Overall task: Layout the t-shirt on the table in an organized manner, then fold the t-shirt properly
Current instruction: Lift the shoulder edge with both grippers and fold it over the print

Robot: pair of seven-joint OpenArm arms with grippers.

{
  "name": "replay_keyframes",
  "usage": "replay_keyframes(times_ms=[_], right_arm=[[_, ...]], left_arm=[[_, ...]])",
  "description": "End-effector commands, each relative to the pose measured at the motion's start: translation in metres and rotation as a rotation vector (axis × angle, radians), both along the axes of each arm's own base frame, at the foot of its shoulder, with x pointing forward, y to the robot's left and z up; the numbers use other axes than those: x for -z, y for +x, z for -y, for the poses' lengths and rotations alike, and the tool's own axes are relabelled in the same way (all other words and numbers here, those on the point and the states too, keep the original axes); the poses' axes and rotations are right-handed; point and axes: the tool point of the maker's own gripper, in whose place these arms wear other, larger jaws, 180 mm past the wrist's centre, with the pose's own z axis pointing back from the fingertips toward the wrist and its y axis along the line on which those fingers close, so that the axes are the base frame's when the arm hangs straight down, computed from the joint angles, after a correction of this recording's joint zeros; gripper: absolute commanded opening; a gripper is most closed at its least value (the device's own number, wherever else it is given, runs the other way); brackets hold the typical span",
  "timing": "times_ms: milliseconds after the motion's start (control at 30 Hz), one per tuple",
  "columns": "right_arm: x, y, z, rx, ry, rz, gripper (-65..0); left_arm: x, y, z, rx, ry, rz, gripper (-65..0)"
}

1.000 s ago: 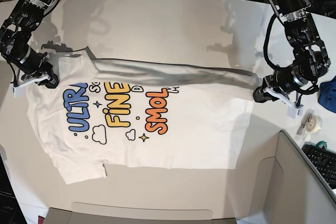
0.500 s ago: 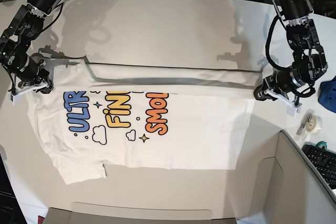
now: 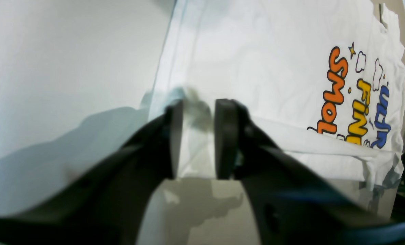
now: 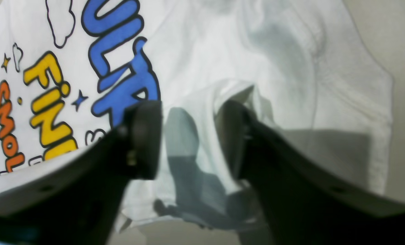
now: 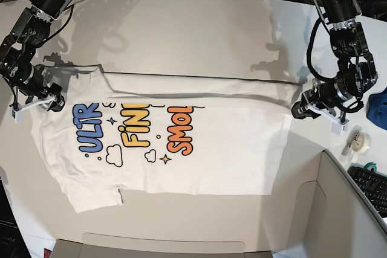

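The t-shirt (image 5: 199, 155) lies print up on the table (image 5: 193, 28), its far long edge folded over in a narrow white strip that covers the tops of the letters. My left gripper (image 5: 299, 110) is at the strip's right end. In the left wrist view its jaws (image 3: 199, 102) stand apart, with slack t-shirt (image 3: 256, 51) hem between them on the table (image 3: 52, 51). My right gripper (image 5: 51, 102) is at the sleeve end. In its wrist view the right gripper (image 4: 190, 105) is open around a loose fold of the t-shirt (image 4: 222, 41).
A dark blue cloth (image 5: 379, 107), a tape roll (image 5: 361, 143) and a keyboard (image 5: 372, 188) sit at the right edge. A grey-beige partition panel (image 5: 344, 209) rises at the near right, and a cardboard edge (image 5: 163, 246) runs along the front.
Both grippers have opened and let go of the shirt's far edge. The lifted flap, drawn toward the near side, now lies flat as a folded strip.
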Motion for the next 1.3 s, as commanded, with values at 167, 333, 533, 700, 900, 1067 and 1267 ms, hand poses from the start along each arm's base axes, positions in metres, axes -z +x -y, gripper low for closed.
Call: replay_keyframes(times_ms=[167, 333, 533, 700, 900, 1067, 1267], right_arm=[[-0.044, 0.020, 0.027, 0.023, -0.062, 0.114, -23.5], [-0.066, 0.012, 0.063, 0.146, -0.020, 0.203, -23.5], [-0.047, -0.038, 0.078, 0.243, 0.144, 0.210, -23.5], [-0.009, -0.082, 0.060, 0.281, 0.270, 0.169, -23.5], [-0.001, -0.076, 0.042, 0.289, 0.329, 0.190, -23.5], [0.008, -0.058, 0.040, 0.329, 0.383, 0.210, -23.6], [0.037, -0.056, 0.030, 0.381, 0.505, 0.149, -23.7]], left_arm=[[-0.019, 0.009, -0.007, -0.005, 0.008, 0.055, -40.6], [-0.029, 0.008, -0.005, 0.009, 0.034, 0.086, -40.7], [-0.045, -0.011, 0.008, 0.060, 0.099, 0.142, -40.7], [-0.051, -0.026, 0.017, 0.096, 0.138, 0.159, -40.7], [-0.051, -0.033, 0.020, 0.109, 0.149, 0.159, -40.7], [-0.045, -0.039, 0.019, 0.106, 0.148, 0.141, -40.7], [-0.044, -0.040, 0.019, 0.106, 0.148, 0.138, -40.7]])
